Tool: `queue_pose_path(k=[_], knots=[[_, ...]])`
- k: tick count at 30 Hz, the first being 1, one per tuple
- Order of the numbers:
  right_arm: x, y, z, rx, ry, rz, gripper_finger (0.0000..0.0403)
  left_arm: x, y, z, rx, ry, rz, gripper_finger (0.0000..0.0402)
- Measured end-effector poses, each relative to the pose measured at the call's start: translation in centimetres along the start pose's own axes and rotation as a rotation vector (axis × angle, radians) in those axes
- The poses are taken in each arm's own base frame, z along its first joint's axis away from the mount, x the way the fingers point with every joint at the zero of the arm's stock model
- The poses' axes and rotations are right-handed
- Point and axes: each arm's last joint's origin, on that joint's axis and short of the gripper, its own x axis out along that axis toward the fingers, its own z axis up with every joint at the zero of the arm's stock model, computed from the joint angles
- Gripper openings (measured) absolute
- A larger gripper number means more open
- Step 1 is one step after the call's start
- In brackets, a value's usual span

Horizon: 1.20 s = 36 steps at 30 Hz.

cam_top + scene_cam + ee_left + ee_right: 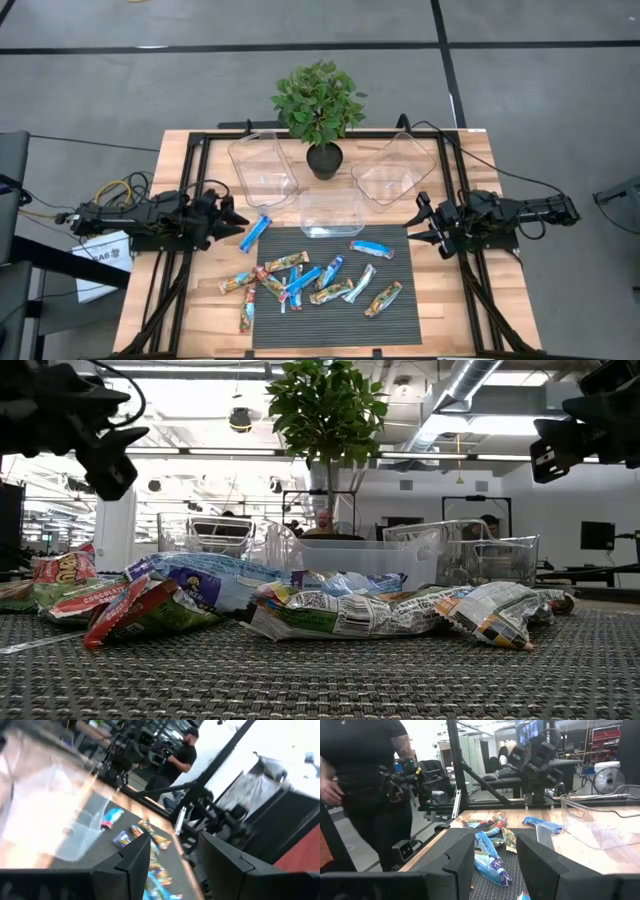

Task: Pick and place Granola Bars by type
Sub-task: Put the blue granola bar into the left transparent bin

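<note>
High view: Granola Bars (315, 280) lying scattered on the mat (330, 325).
Left gripper (238, 217) and right gripper (418, 224) hovering apart (jaws parted, holding nothing).

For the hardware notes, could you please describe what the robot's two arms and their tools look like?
Both arms are dark, near-black, built of blocky jointed segments. The left tool and right tool each end in two flat, angular black fingers with squared edges. Yellow and orange wires bunch at the left arm's outer end, and thin black cables trail off both arms. No markings are readable on them.
</note>
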Motion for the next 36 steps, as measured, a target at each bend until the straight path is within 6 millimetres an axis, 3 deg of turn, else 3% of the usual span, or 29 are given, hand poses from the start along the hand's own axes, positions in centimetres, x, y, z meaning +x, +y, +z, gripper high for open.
queue_pose_path(k=[7, 16, 25, 36], knots=[[0.0, 0.0, 0.0, 0.000, 0.000, 0.000, 0.0138, 0.0, 0.1, 0.0, -0.282, -0.021, 0.025, 0.0160], [0.0, 0.0, 0.0, 0.000, 0.001, 0.000, 0.0137, 0.0, -0.6, 0.4, -0.098, 0.052, -0.047, 0.0160], [0.0, 0.0, 0.0, 0.000, 0.000, 0.000, 0.0137, 1.0, -3.1, 4.0, 0.170, 0.165, 0.102, 0.0160], [0.0, 0.0, 0.0, 0.000, 0.000, 0.000, 0.0137, 6.4, -5.9, 10.4, 0.324, 0.501, 0.557, 0.0160]])
